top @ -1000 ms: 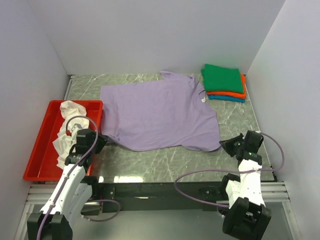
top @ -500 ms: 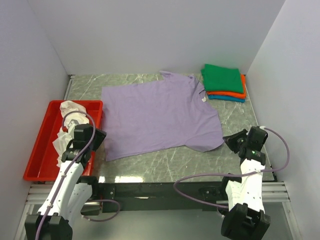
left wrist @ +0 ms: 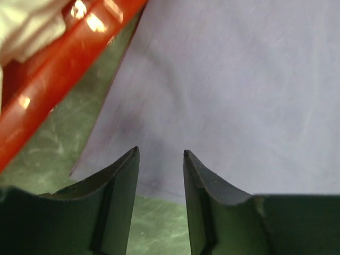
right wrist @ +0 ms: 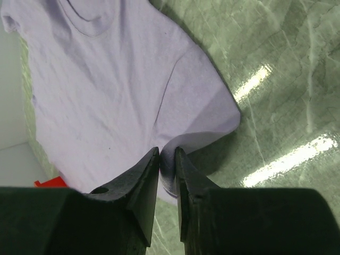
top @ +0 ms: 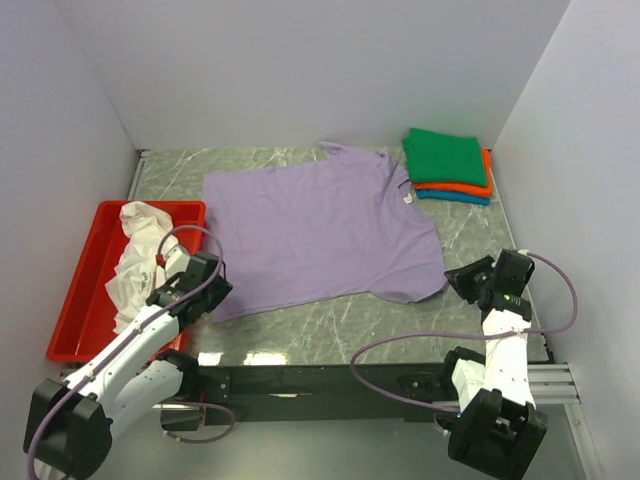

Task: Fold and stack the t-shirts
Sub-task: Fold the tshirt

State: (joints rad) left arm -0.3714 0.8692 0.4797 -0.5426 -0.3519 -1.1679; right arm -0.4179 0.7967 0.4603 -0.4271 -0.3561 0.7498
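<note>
Between the fingers of the left end effector (left wrist: pixel 160 152) there is a clear gap, roughly half open, and nothing is gripped. The tips hang just over the near left corner of the lavender t-shirt (left wrist: pixel 239 95), whose hem crosses right ahead of them. To its left runs the rim of the red tray (left wrist: pixel 48 101), where the white t-shirt (top: pixel 135 255) lies crumpled.

The right end effector (right wrist: pixel 167 150) has its jaws only a narrow slit apart. The edge of the lavender sleeve puckers up into that slit, and whether the cloth is pinched or just lies there cannot be told. Beyond the tips the shirt spreads flat on the green marbled desk (right wrist: pixel 297 79), collar away from this end effector. Farther off, at the far right corner, the green t-shirt (top: pixel 447 157) sits folded on the orange t-shirt (top: pixel 487 170) and the teal t-shirt (top: pixel 455 197).

A second ago the shirt's near hem ran in a wavy line between both arms. It now lies smoother, with the left corner drawn out to a point. The left arm has dropped lower and turned rightward, and the right end effector has shifted slightly right.
</note>
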